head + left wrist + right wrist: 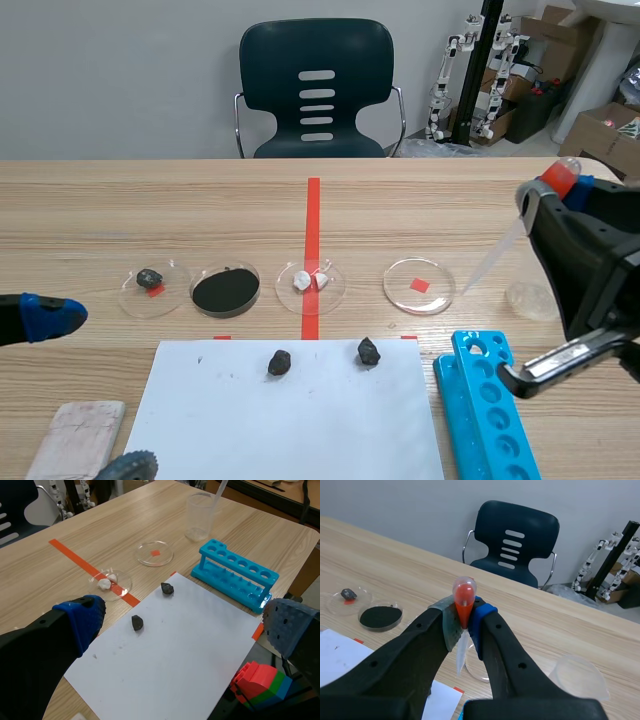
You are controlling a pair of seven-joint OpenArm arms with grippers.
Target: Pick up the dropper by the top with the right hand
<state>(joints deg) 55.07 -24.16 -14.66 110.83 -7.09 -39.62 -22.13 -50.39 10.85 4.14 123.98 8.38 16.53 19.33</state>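
Right claw [548,197], raised at approx. 3 o'clock over the table [200,200], pinches the dropper [464,592] by its orange bulb (prob. light, squashy; thin plastic stem hangs toward 7 o'clock), so grip gently.

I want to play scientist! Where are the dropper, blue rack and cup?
dropper [464,599]: right wrist view, orange bulb.
blue rack [238,562]: left wrist view, top row.
cup [200,520]: left wrist view, side wall.

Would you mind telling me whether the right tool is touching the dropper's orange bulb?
Touching. The right wrist view shows the right tool with both pads pressed against the dropper at its orange bulb, with no gap.
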